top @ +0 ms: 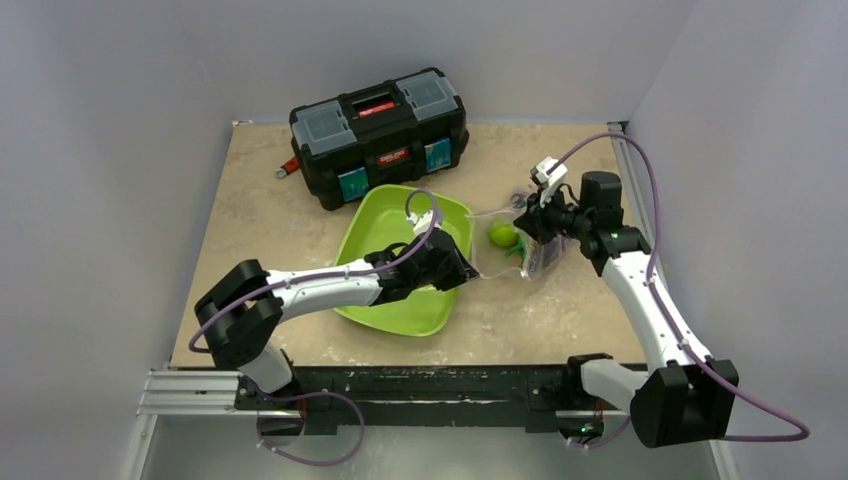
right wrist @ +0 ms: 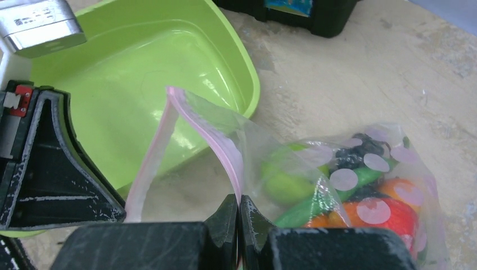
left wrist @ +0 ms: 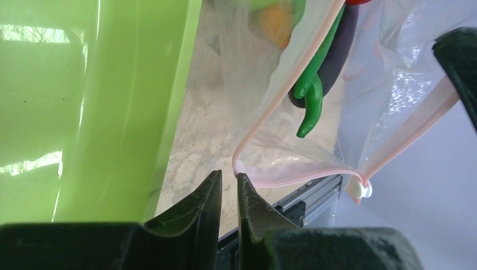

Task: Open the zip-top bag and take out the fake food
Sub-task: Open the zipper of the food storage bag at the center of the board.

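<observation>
So the zip-top bag (top: 540, 262) is between both arms, right of centre in the overhead view, just beside the green tray (top: 385, 215). The right gripper (right wrist: 239, 198) is clamped tight on the pink strip. The left gripper (left wrist: 228, 175) is opening, letting go of the strip's other lip (only a sliver of gap). The mouth's pulled open, with the fake food (right wrist: 365, 214) bunched inside at the lower right of the right wrist view.

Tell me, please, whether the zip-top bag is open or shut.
Open: the zip-top bag shows its pink strips parted in both wrist views.
</observation>
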`<state>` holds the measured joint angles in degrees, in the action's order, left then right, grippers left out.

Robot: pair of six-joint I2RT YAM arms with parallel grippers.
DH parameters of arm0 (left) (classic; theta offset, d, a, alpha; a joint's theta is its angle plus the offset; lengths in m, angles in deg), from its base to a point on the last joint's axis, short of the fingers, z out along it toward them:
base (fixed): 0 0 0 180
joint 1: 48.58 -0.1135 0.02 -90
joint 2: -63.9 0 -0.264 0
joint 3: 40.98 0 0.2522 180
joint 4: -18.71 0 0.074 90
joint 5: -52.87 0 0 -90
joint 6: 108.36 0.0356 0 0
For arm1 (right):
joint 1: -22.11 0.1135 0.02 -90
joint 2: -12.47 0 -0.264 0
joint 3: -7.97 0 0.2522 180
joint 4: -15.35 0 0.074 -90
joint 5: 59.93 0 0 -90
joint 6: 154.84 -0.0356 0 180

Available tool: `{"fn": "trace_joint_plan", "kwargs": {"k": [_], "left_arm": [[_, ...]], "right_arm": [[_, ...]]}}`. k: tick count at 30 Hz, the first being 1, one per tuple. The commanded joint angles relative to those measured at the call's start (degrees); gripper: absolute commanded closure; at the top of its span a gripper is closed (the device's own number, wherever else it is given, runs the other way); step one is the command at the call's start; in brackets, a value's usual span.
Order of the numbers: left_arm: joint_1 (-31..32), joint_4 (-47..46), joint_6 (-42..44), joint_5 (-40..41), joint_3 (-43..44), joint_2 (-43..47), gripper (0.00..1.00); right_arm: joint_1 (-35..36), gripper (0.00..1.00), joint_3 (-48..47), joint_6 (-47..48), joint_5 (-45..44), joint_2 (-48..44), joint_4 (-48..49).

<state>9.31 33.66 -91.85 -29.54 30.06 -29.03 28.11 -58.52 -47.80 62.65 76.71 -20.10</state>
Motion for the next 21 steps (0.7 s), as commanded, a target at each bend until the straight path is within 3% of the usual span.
{"fn": "trace_joint_plan", "kwargs": {"k": [1, 6, 10, 13, 14, 17, 21], "left_arm": [[0.08, -1.28, 0.58, -0.34, -1.62, 5.29, 0.82], [0.12, -3.72, 3.62, -0.81, -6.38, 10.41, 0.67], [0.12, -12.81, 13.9, -4.6, -12.05, 16.25, 0.55], [0.04, -16.74, 19.94, -5.58, -16.25, 20.98, 0.39], [-0.32, -18.45, 20.92, -5.37, -18.2, 22.9, 0.28], [-3.98, -27.78, 20.04, -7.14, -26.16, 28.39, 0.08], [-11.45, -43.8, 16.83, -17.57, -35.74, 31.37, 0.04]], "right_arm": [[0.22, 1.0, -1.0, 3.13, 6.94, -1.75, 0.09], [0.88, 1.0, -1.38, 4.5, 12.67, -1.45, -1.36], [1.14, 1.0, -0.36, 5.49, 14.04, -1.66, -1.76], [1.27, 1.0, 0.51, 6.49, 15.72, -1.78, -2.09], [1.29, 1.0, 0.72, 6.98, 16.15, -1.68, -2.31], [1.38, 1.0, 0.78, 8.43, 16.72, -0.88, -3.42], [1.47, 1.0, 0.54, 10.2, 16.92, -0.29, -4.61]]}}
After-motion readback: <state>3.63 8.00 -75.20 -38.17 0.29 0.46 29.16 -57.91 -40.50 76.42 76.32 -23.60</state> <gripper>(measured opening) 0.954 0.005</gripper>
